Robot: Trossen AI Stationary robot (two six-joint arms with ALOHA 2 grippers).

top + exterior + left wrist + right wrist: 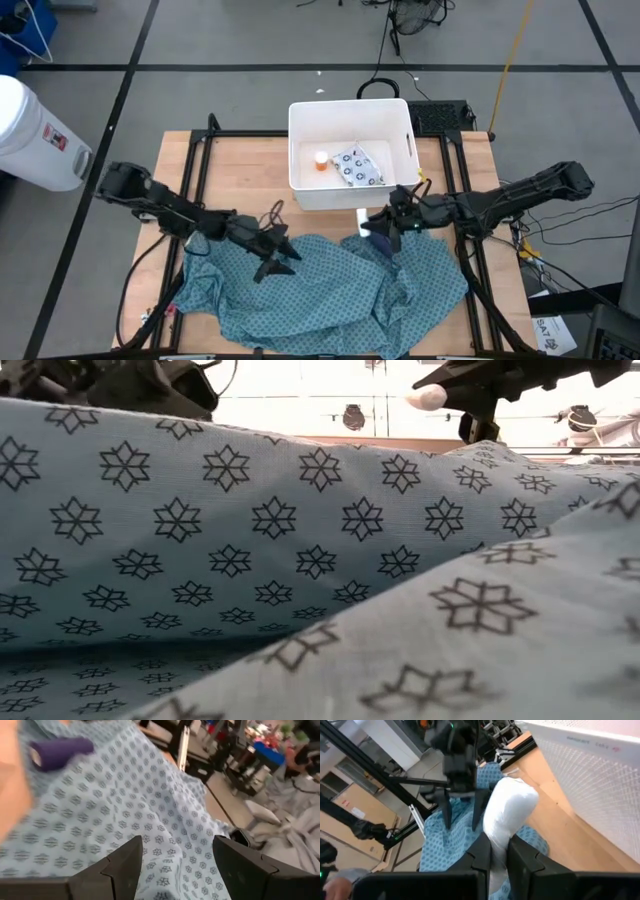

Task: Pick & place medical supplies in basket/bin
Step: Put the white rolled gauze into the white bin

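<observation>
The white tub (300,150) stands at the table's far middle and holds the orange pill bottle (321,160) and the ring-printed white packet (358,167). My right gripper (380,222) hovers just in front of the tub's near wall, shut on the small white tube (362,214). The dark purple roll (60,751) lies on the teal patterned cloth (320,285), close below the right gripper. My left gripper (180,862) hangs open over the cloth's middle (275,250) and touches nothing. My right gripper pinches the white tube between its two fingers (480,851) at the tube's rear part (499,837). The fingers come about level from the table's right, across the tube. Its rounded free end (427,398) sticks out toward the tub. It is lifted clear above the cloth.
The teal cloth lies crumpled over the table's near half and fills the low view. Black frame rails (205,150) run along both table sides. A white cylindrical container with a red label (35,135) stands off the table's left far corner. Bare wood (240,170) shows left of the tub.
</observation>
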